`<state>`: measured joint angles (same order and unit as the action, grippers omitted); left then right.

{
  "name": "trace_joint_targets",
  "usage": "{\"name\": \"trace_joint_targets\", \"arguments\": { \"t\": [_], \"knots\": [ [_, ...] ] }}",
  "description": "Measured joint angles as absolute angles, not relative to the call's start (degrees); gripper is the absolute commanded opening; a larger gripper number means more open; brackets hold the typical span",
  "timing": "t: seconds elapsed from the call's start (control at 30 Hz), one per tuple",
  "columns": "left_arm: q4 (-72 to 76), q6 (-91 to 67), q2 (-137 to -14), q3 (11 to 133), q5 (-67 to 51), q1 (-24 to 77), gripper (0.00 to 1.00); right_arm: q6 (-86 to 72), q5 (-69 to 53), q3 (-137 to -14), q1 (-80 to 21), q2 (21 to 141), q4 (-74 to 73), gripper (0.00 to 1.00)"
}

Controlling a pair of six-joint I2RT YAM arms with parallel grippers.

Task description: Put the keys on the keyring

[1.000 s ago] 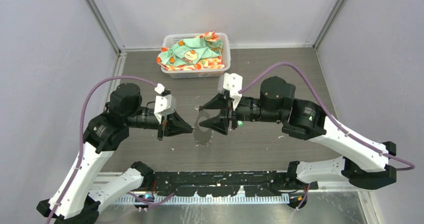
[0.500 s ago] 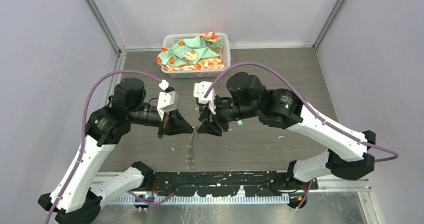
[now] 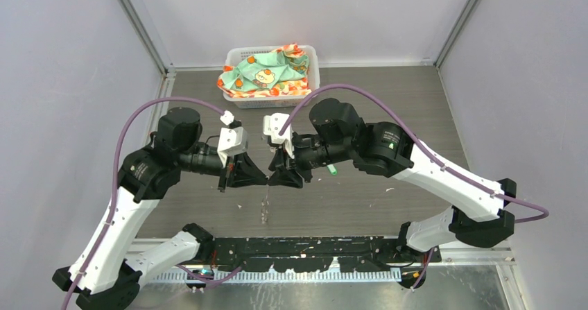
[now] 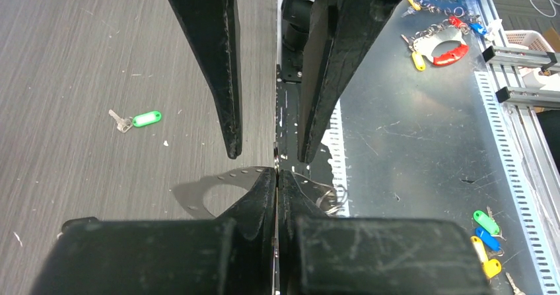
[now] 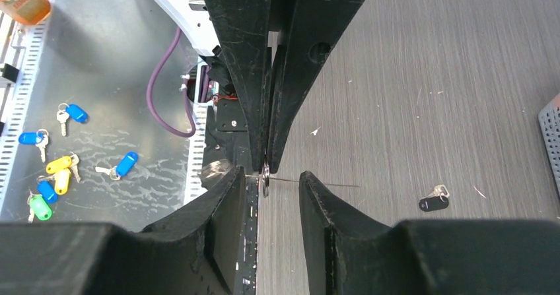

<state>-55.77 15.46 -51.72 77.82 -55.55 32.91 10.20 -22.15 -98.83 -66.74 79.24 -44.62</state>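
Observation:
My left gripper (image 3: 258, 178) is shut on the keyring (image 3: 264, 203), a thin silver loop that hangs edge-on below the jaws. In the left wrist view the keyring (image 4: 277, 164) shows as a flat grey loop behind my shut fingertips. My right gripper (image 3: 279, 178) is open and faces the left one tip to tip. In the right wrist view its fingertips (image 5: 232, 199) stand either side of the keyring (image 5: 265, 176). The green-headed key (image 4: 145, 118) lies on the table and peeks out under the right arm (image 3: 332, 172). The black-headed key (image 5: 434, 202) lies on the table, hidden in the top view.
A white basket (image 3: 315, 71) with a patterned cloth stands at the back middle. Off the near table edge a metal shelf holds several coloured tagged keys (image 5: 125, 163) and a red-edged bunch (image 4: 446, 49). Walls close in left, right and behind.
My right arm has swung left and turned, bringing its open gripper up against the left gripper's tips. The keyring, seen as a flat loop before, now hangs edge-on. The left arm barely moved.

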Motion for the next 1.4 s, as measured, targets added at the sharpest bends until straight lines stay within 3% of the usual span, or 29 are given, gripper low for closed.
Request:
{"name": "trace_joint_targets", "arguments": {
  "t": [0.07,0.2,0.53,0.57,0.7,0.83,1.07,1.4],
  "knots": [
    [-56.05,15.46,-51.77,77.87,-55.55,32.91,0.00,10.20,-22.46,-98.83,-66.76,79.59,-44.47,0.34],
    [-56.29,15.49,-51.77,77.89,-55.57,32.91,0.00,10.50,-23.07,-98.78,-66.76,79.88,-43.81,0.02],
    [-56.86,15.73,-51.72,78.32,-55.24,32.93,0.00,11.22,-23.70,-98.74,-66.76,79.85,-43.70,0.01],
    [-56.86,15.70,-51.72,78.32,-55.18,32.93,0.05,11.44,-23.64,-98.74,-66.76,79.85,-43.75,0.01],
    [-56.45,15.62,-51.62,78.30,-54.89,32.93,0.38,10.59,-22.68,-96.68,-66.76,78.89,-41.28,0.01],
    [-55.48,14.26,-50.39,78.17,-54.65,32.93,0.49,6.63,-20.16,-83.53,-66.76,72.49,-29.34,0.01],
    [-56.84,14.61,-47.48,78.17,-51.68,32.95,0.49,0.58,-17.08,-64.07,-66.76,60.88,-7.64,0.01],
    [-52.84,13.65,-45.98,74.74,-49.58,32.95,0.44,-4.51,-16.01,-56.31,-66.76,54.50,13.72,0.01]
  ]
}}
